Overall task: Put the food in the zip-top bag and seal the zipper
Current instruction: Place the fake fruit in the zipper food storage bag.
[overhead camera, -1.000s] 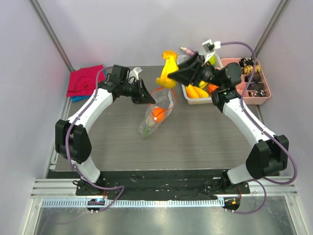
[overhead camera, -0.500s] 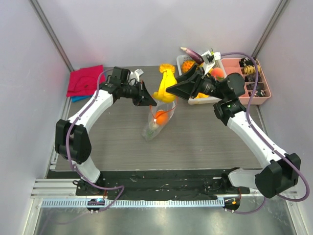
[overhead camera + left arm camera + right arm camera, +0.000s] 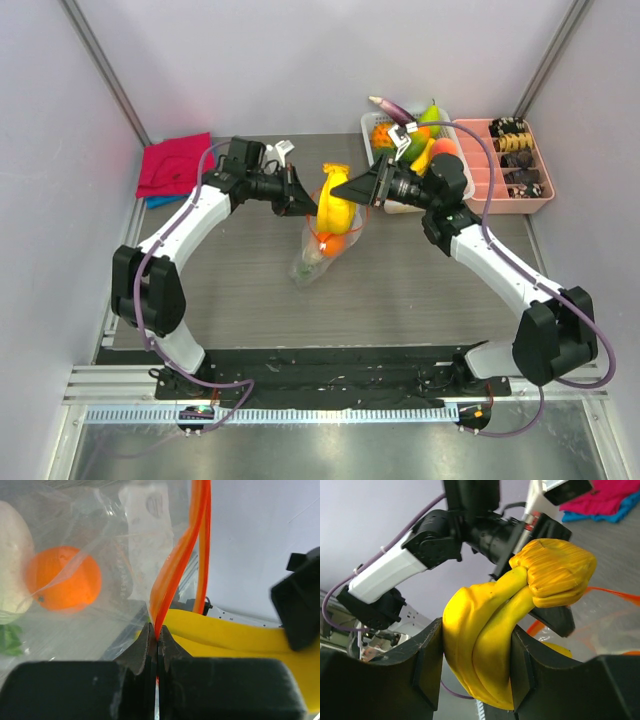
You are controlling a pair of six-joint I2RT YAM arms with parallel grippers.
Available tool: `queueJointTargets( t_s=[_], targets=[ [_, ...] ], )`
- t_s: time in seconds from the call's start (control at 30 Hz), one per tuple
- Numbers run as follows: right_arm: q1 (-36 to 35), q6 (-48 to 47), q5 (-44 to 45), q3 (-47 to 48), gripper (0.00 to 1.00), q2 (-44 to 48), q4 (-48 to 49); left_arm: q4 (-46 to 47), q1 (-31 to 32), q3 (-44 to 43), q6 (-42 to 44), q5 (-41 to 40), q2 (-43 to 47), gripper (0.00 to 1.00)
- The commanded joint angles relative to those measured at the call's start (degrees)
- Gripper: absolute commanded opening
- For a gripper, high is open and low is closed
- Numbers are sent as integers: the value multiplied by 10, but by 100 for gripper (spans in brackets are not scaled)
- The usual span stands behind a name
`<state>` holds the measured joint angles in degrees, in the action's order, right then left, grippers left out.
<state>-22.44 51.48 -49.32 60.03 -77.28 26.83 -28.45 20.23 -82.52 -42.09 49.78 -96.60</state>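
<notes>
Since a second ago, our right arm has lowered the banana (image 3: 333,208), to just over the zip-top bag (image 3: 316,255) mouth. Left wrist: our left gripper (image 3: 156,639) is clenched on the zipper (image 3: 175,570), with the orange (image 3: 62,578) already inside the bag. Right wrist: our right gripper (image 3: 477,665) grasps the banana. We judge loading is underway; next we lower it through the mouth, then let go.

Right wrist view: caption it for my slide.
Right tool holding the yellow banana by the zip-top bag and its orange-red zipper.

Yellow banana (image 3: 335,203) upright at mouth of clear bag (image 3: 304,263), orange (image 3: 332,243) inside
</notes>
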Motion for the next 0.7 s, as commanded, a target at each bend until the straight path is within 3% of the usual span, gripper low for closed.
queueJointTargets(
  t_s=[0.0,0.3,0.67],
  targets=[
    [-2,48,41,-4,1,-15,-16,35,0,4,-8,26,32,0],
    [-2,168,115,-55,1,-10,16,73,1,33,-33,8,51,0],
    [4,155,206,-30,1,-17,71,166,0,81,-108,11,56,0]
  ],
)
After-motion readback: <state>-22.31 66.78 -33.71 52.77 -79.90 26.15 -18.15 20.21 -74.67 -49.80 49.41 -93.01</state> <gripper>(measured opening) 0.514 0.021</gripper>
